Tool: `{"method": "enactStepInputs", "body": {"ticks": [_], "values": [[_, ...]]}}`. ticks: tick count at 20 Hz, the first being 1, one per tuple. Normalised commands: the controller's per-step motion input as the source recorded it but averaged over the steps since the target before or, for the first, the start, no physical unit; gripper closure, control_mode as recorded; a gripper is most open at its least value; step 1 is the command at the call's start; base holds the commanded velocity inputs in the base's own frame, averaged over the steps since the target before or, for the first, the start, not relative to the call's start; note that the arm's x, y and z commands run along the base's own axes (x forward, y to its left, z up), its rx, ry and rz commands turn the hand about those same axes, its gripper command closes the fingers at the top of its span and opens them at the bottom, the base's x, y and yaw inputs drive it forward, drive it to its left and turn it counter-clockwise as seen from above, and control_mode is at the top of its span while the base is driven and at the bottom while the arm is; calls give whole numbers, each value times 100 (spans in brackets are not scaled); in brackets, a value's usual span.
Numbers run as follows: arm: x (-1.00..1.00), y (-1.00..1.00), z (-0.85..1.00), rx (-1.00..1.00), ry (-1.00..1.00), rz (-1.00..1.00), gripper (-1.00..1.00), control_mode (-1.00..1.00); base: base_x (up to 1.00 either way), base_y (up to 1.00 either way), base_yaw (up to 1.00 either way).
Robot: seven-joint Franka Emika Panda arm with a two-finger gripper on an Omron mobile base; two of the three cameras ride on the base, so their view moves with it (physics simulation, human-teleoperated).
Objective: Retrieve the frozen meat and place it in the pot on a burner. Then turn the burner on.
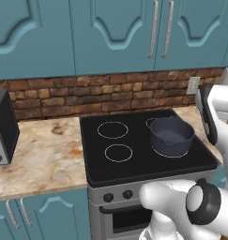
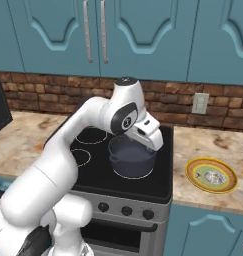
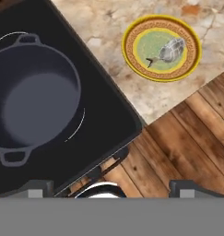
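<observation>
Frozen meat [image 3: 171, 50]: a small grey-white, lumpy piece with a thin dark tail-like end, lying on a round yellow plate with a patterned brown rim and green centre [image 3: 132, 48]. The plate rests on the mottled beige stone counter [image 2: 213, 142] just to the right of the black glass cooktop [image 1: 134, 164]. In the hand view the meat sits toward the upper right, well apart from the 2 dark finger tips [image 3: 39, 186] at the bottom edge; its long axis runs diagonally there, tail toward the lower left. The gripper [image 3: 111, 189] hangs above the cooktop's front right corner, so the reach would, by judgement, go rightward and down. The tips stand wide apart with nothing between them.

The round, deep, dark blue-grey metal pot with 2 loop handles [image 1: 171, 136] stands empty on the front right burner ring, between arm and plate. 2 white burner rings [image 1: 112, 130] lie bare on the left side. A row of dark knobs [image 2: 125, 211] lines the oven front. Behind run a red-brown brick backsplash [image 1: 87, 96] and teal cabinet doors [image 2: 143, 35]; wooden plank flooring [image 3: 187, 152] lies below.
</observation>
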Motion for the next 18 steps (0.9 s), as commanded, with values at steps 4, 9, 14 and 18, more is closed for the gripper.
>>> {"method": "enactStepInputs", "body": {"ticks": [4, 9, 14, 18], "values": [[31, -87, -9, 0, 1, -15, -100, -100, 0, 0, 0], [27, -68, -29, -1, 0, -13, -100, -100, 0, 0, 0], [12, -37, -8, 0, 2, -7, -100, -100, 0, 0, 0], [14, -29, -11, 0, 3, -3, -100, -100, 0, 0, 0]]}}
